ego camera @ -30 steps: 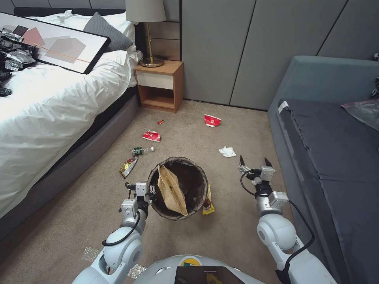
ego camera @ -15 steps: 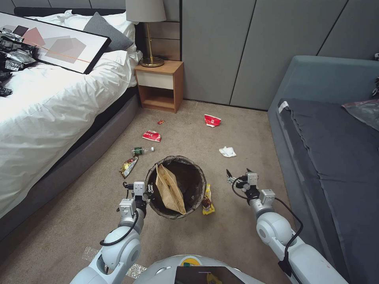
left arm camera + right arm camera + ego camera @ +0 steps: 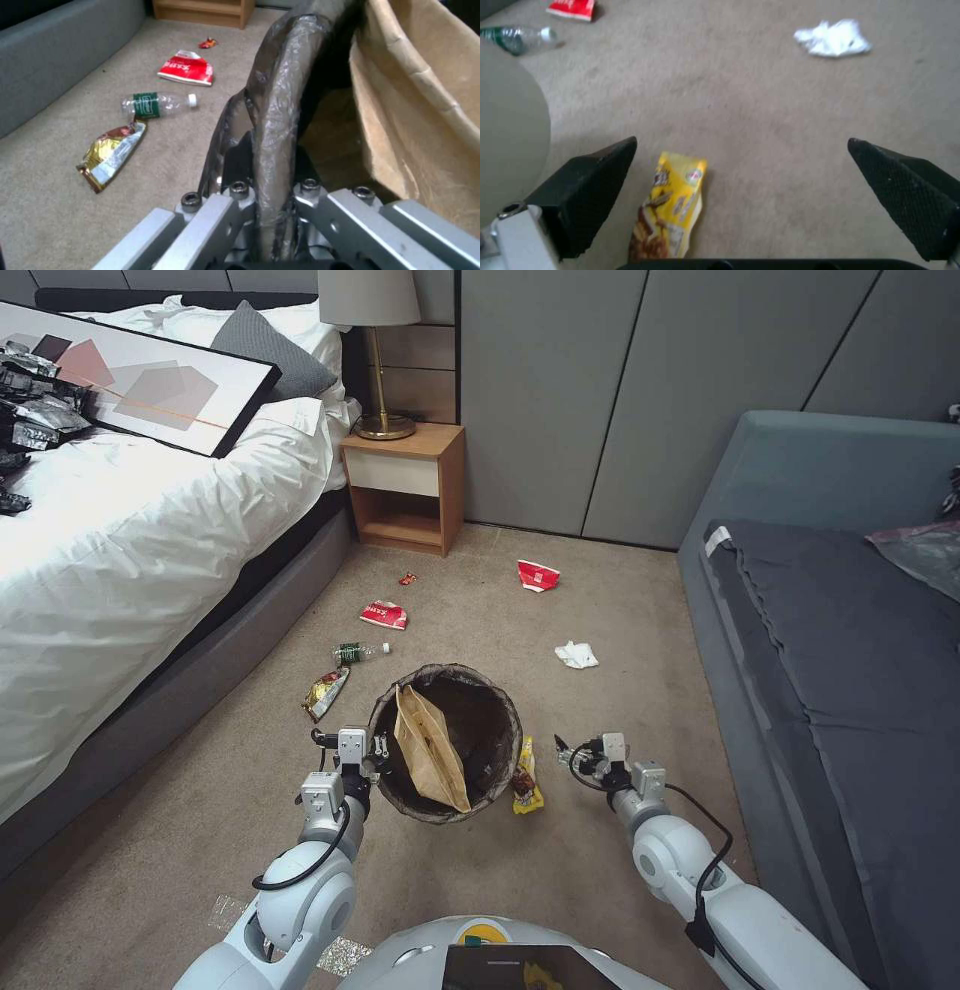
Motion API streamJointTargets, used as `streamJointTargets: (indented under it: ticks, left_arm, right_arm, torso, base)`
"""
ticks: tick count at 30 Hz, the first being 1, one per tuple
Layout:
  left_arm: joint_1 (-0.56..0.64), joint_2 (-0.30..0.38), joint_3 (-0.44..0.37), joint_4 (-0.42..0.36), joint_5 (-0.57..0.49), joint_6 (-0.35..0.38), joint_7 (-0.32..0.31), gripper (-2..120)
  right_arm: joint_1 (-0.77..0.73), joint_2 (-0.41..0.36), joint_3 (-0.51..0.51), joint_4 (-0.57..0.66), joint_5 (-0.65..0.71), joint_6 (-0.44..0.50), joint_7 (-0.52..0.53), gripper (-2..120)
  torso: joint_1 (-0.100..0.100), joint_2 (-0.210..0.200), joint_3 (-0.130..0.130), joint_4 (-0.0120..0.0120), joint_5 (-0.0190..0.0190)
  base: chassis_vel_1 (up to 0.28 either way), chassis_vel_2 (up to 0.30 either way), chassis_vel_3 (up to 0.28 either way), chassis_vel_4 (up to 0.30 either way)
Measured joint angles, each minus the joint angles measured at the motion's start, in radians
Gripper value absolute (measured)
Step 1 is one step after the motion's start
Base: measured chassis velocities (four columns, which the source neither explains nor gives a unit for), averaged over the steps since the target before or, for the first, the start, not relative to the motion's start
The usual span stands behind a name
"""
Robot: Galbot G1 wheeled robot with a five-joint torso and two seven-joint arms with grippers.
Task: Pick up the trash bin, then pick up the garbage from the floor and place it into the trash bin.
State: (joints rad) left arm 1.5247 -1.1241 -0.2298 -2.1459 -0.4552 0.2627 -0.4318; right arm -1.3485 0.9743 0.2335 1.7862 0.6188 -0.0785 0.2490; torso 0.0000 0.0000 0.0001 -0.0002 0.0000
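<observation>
While left fingers (image 3: 240,191) pinch the trash bin (image 3: 447,757), right fingers (image 3: 587,176) spread over carpet (image 3: 560,860).

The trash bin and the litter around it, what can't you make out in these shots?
- Trash bin bottom: head view, hidden by the brown paper bag and dark liner.
- Left pincer fingertips: left wrist view, covered by the rim's liner they clamp.
- Yellow snack wrapper: right wrist view, lower end cut off behind the open right pincer; print blurred.
- Small red scrap: head view, too small to identify.
</observation>
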Motion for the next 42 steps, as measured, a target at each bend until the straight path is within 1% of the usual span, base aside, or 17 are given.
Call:
streamJointTargets:
  ticks: [5,11,13,18,30,42]
  left_arm:
    - [-0.001,0.002,0.000,0.001,-0.002,-0.001,0.000,0]
    - [-0.002,0.003,-0.003,0.003,-0.003,-0.002,-0.001,0]
    - [-0.002,0.003,-0.003,0.003,-0.003,-0.002,-0.001,0]
    - [-0.002,0.003,-0.013,0.002,-0.003,-0.005,-0.001,0]
    - [0.000,0.007,-0.033,-0.002,-0.003,-0.006,-0.005,0]
    - [-0.002,0.008,-0.039,-0.003,-0.003,-0.008,-0.009,0]
  right_arm:
    - [0.017,0.000,-0.027,-0.031,0.020,-0.018,-0.006,100]
    - [0.077,0.007,-0.110,-0.116,0.092,-0.049,-0.030,100]
    - [0.080,0.008,-0.113,-0.118,0.096,-0.051,-0.030,100]
    - [0.125,0.032,-0.156,-0.172,0.127,-0.083,-0.037,100]
    - [0.180,0.066,-0.182,-0.254,0.135,-0.106,-0.031,100]
    - [0.250,0.145,-0.217,-0.372,0.133,-0.121,-0.044,100]
  torso:
    - [0.000,0.000,0.000,0.0001,-0.0002]
    - [0.000,0.000,0.000,0.0002,-0.0001]
    - [0.000,0.000,0.000,0.0002,-0.0001]
    - [0.000,0.000,0.000,0.0003,-0.0001]
    - [0.000,0.000,0.000,0.0002,-0.0001]
    - [0.000,0.000,0.000,0.0002,0.0000]
  base:
    - [0.000,0.000,0.000,0.000]
    - [0.000,0.000,0.000,0.000]
    - [0.000,0.000,0.000,0.000]
    - [0.000,0.000,0.000,0.000]
    - [0.000,0.000,0.000,0.000]
    - [0.000,0.000,0.000,0.000]
